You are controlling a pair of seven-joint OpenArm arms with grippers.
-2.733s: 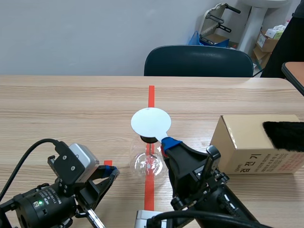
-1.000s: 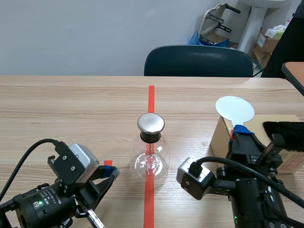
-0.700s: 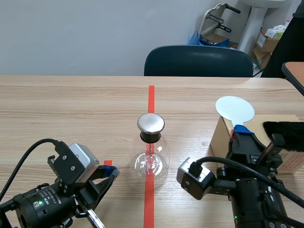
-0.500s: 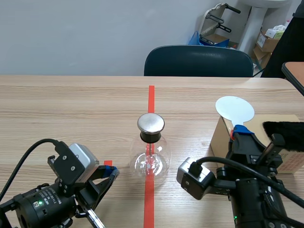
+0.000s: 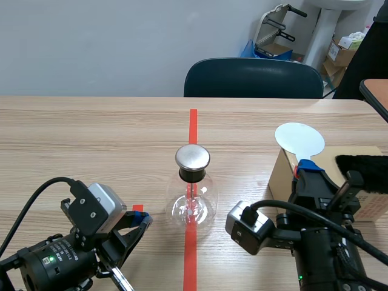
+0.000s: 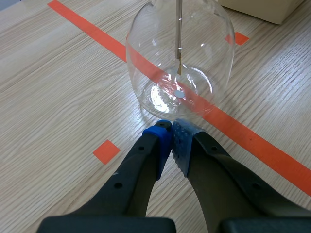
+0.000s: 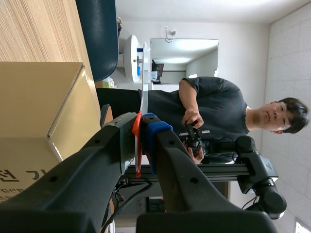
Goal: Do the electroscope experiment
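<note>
Change: the white disc (image 5: 299, 139) no longer hangs over the electroscope (image 5: 191, 203) as it did earlier. The right arm has carried it off to the cardboard box (image 5: 290, 185), and nothing has shifted in the last second. The left arm lies where it was.
Right gripper (image 7: 141, 120): clenched on the disc's thin orange-red handle (image 7: 138, 150), holding the disc upright near the box's left end.
Left gripper (image 6: 171, 135): closed with nothing in it, its blue dotted pads meeting, low on the table (image 5: 91, 139) just before the flask's base.
Electroscope: a clear, round-bellied glass flask with a black neck and a flat, shiny, round metal cap (image 5: 193, 157). It stands on the orange-red tape line (image 5: 193, 121) at the table's middle. A thin metal rod (image 6: 178, 34) hangs inside.
Disc: flat, round, matte white and very thin seen edge-on.
Box: plain brown card with square corners and black print on its side.
Fur (image 5: 364, 173): a black, shaggy piece lying on top of the box.
Table: pale wood grain, smooth.
Chair (image 5: 253, 77): dark, with a rounded back, beyond the far edge.
</note>
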